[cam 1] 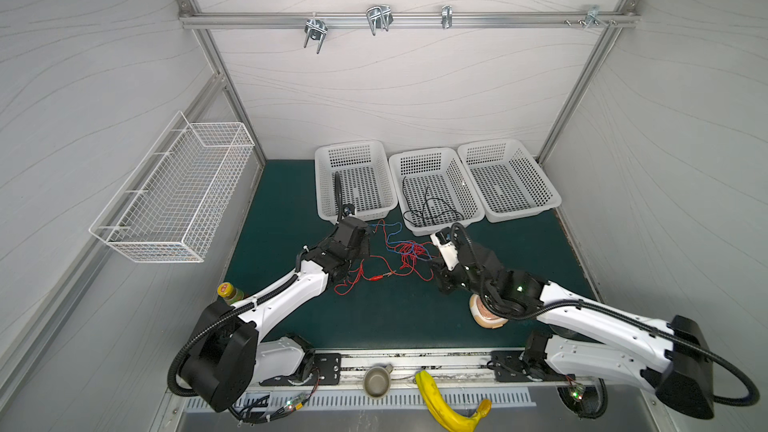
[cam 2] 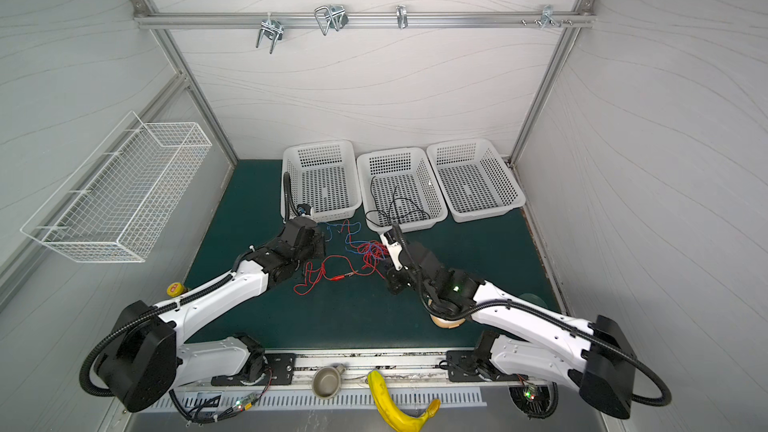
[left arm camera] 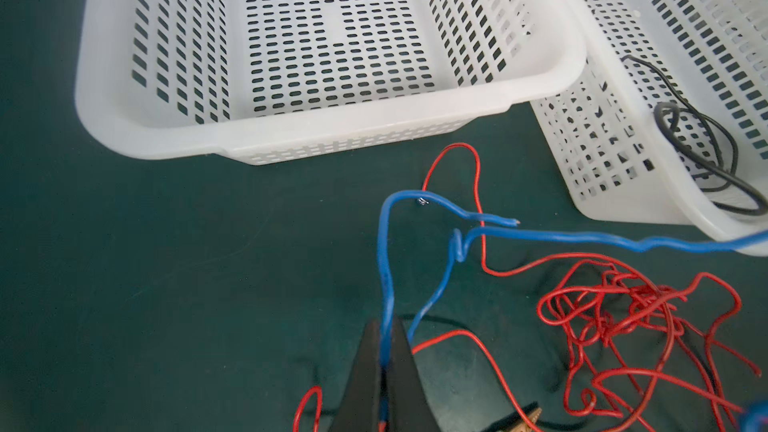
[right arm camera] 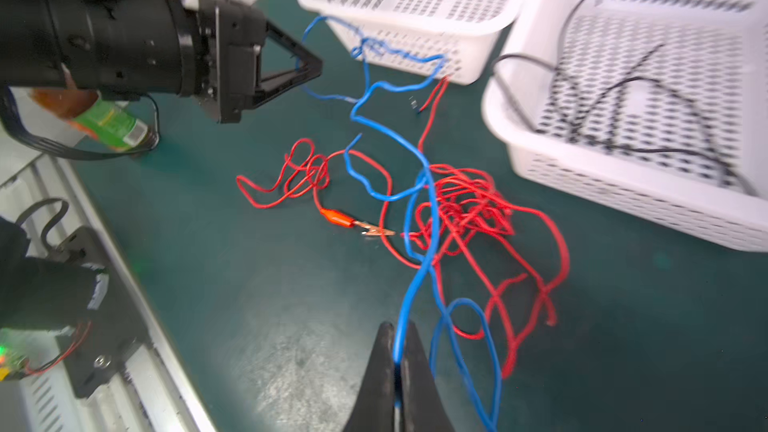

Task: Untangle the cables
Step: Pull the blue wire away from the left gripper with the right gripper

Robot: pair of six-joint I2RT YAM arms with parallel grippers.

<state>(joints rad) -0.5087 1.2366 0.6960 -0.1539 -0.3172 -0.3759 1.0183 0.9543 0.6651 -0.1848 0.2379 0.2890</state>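
In the left wrist view, the left gripper point(left arm camera: 386, 363) has its fingers pressed together on the blue cable point(left arm camera: 384, 251). The cable rises from the tips, bends over and ends in a bare tip. A second blue strand leaves from beside the fingers and runs off to the right; I cannot tell whether the two are one cable. The red cables point(left arm camera: 623, 313) lie in a dense knot on the green mat point(left arm camera: 166, 263), right of the gripper. One red loop reaches close to the near wall of the left basket point(left arm camera: 332, 130). A black cable point(left arm camera: 710, 147) lies coiled in the middle basket point(left arm camera: 602, 147).

In the right wrist view, which is slightly blurred, the right gripper point(right arm camera: 397, 363) pinches a blue strand. It runs out over the red knot toward the left gripper's closed tips, just in front of the left basket. A red-sleeved alligator clip point(right arm camera: 338, 216) lies on the mat left of the knot. A green-labelled bottle point(right arm camera: 112, 122) shows behind the left arm.

In both top views the grippers sit low over the middle of the mat, facing each other. The red and blue tangle lies between them, just near of the left and middle baskets. The right basket point(cam 1: 525, 178) completes the row along the far edge. A wire basket point(cam 1: 174, 197) hangs on the left wall. A cup point(cam 1: 376, 380) and a banana point(cam 1: 434, 403) lie on the near ledge.
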